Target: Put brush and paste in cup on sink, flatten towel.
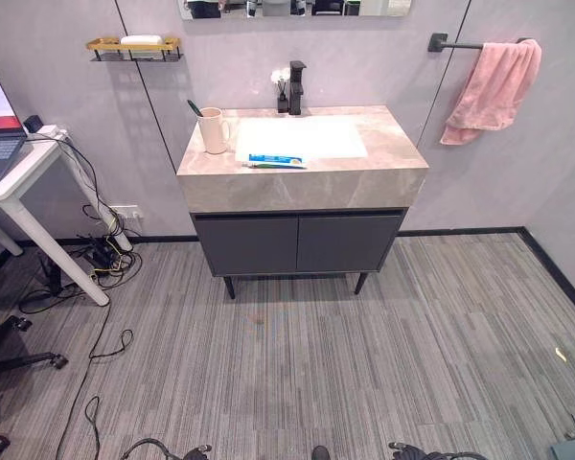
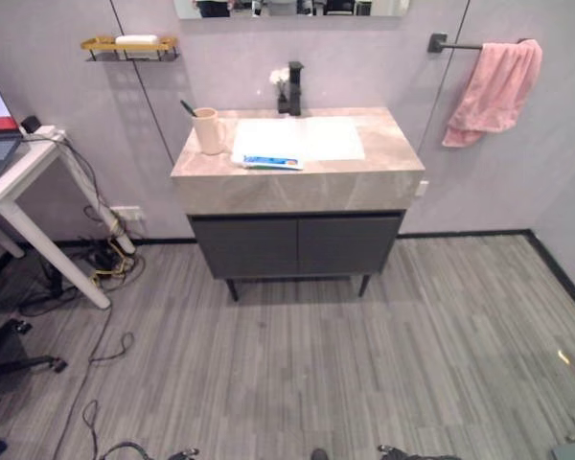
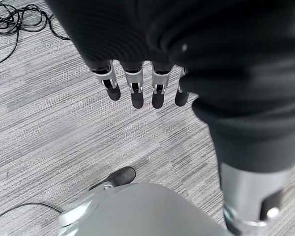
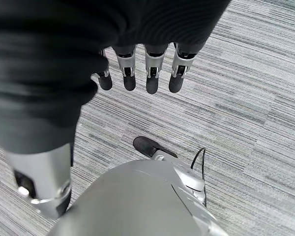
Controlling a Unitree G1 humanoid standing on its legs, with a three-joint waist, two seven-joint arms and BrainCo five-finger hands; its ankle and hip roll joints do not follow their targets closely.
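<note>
Still far from sink (image 1: pixel 364 177); both hands, left hand (image 3: pixel 132 83) and right hand (image 4: pixel 137 73), relaxed, empty; step close, then pinch paste (image 1: pixel 275 160) mid-tube toward cup (image 1: pixel 213 131)

Matt stone-look sink top (image 1: pixel 383 177); soft, perhaps terry, pink towel (image 1: pixel 494 88)
</note>
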